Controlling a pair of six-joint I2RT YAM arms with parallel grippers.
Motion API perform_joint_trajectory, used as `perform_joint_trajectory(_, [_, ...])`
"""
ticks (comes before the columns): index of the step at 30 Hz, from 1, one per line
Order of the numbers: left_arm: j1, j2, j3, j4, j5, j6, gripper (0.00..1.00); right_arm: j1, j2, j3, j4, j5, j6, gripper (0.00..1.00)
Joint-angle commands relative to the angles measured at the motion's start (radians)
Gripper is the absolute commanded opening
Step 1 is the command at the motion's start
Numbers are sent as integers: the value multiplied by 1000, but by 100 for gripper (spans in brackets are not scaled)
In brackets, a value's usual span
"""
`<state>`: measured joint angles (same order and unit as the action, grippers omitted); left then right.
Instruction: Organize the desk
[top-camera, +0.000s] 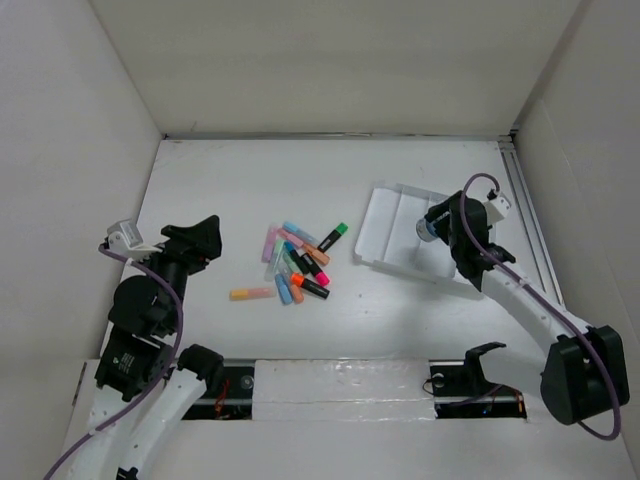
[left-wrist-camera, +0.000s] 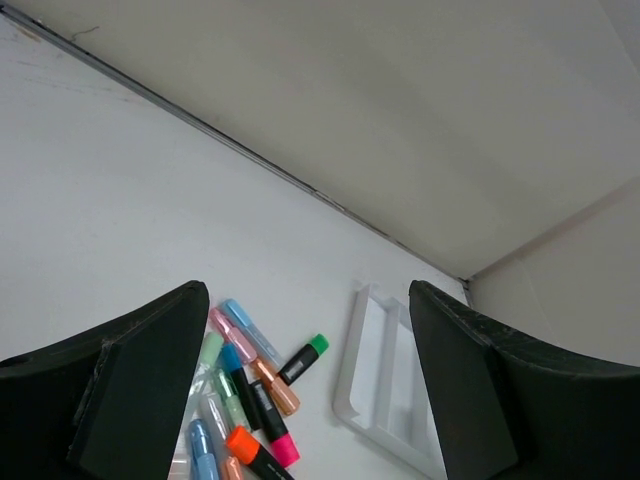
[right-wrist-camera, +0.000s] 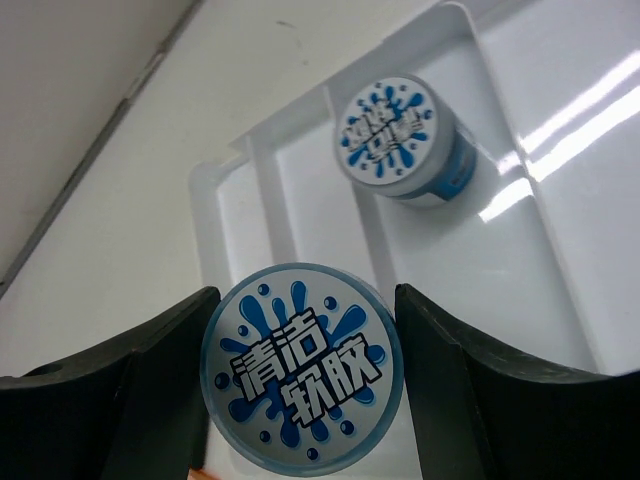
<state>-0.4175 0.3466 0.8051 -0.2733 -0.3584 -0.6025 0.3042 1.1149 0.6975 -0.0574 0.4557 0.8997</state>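
Observation:
The desk (top-camera: 250, 180) is a white tabletop walled by white panels. A pile of several colored markers (top-camera: 295, 262) lies at its middle, and a white compartmented tray (top-camera: 385, 215) sits to the right. My right gripper (right-wrist-camera: 302, 380) is shut on a round jar with a blue-splash label (right-wrist-camera: 302, 368) and holds it over the tray (right-wrist-camera: 300, 190). A second jar of the same kind (right-wrist-camera: 400, 140) lies inside the tray. At the left, my left gripper (top-camera: 205, 240) hovers open and empty. Its wrist view shows the markers (left-wrist-camera: 250, 385) and the tray (left-wrist-camera: 365, 360) between its fingers (left-wrist-camera: 150, 370).
One peach marker (top-camera: 250, 294) lies apart, left of the pile. A metal rail (top-camera: 525, 210) runs along the desk's right edge beside the tray. White walls close the desk at the back and both sides.

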Motion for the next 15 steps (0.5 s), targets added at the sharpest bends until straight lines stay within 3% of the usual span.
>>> perform_joint_trajectory(1, [-3,14,6,48,19,17,77,-49,28,11,4,-37,56,43])
perform_joint_trajectory(8, [-3,14,5,49,27,20,77,-181,34,26,-50,-60,10,45])
perform_joint_trajectory(15, [-3,11,3,52,27,21,77,-182,134,82,-81,-100,-24,48])
